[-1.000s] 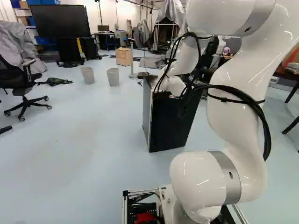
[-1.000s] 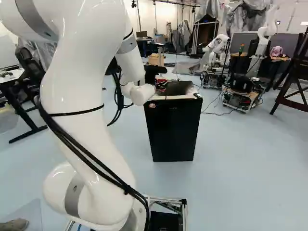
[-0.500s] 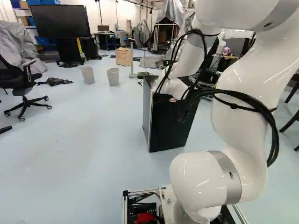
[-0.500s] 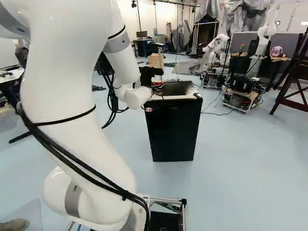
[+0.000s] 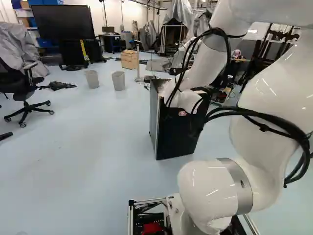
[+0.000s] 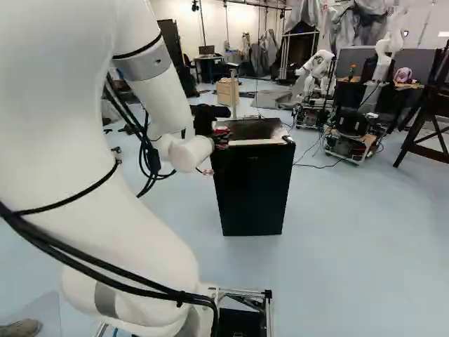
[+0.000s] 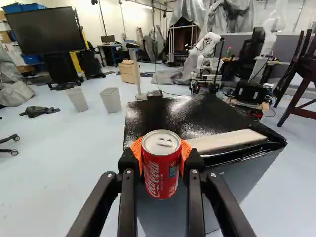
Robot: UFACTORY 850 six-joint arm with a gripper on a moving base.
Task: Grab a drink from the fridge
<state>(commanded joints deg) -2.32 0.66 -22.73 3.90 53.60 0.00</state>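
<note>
The gripper [image 7: 161, 154] holds the red soda can [image 7: 161, 170] upright by its sides, a grip that should carry it without tipping, apparently near the mini fridge [image 6: 252, 189], mid-frame in the right base view.

The can [image 7: 162, 170] is red with white script and a small blue-and-white patch; its silver lid faces up, tab lying flat. It is upright, held between the orange pads [image 7: 186, 149], at the near left of the fridge [image 6: 252, 193]. Whether it touches the fridge is unclear. The fridge is a low, upright box on the floor, with a black near face and a grey left side. Its glossy black top is speckled with white and has a pale strip along the near edge.
</note>
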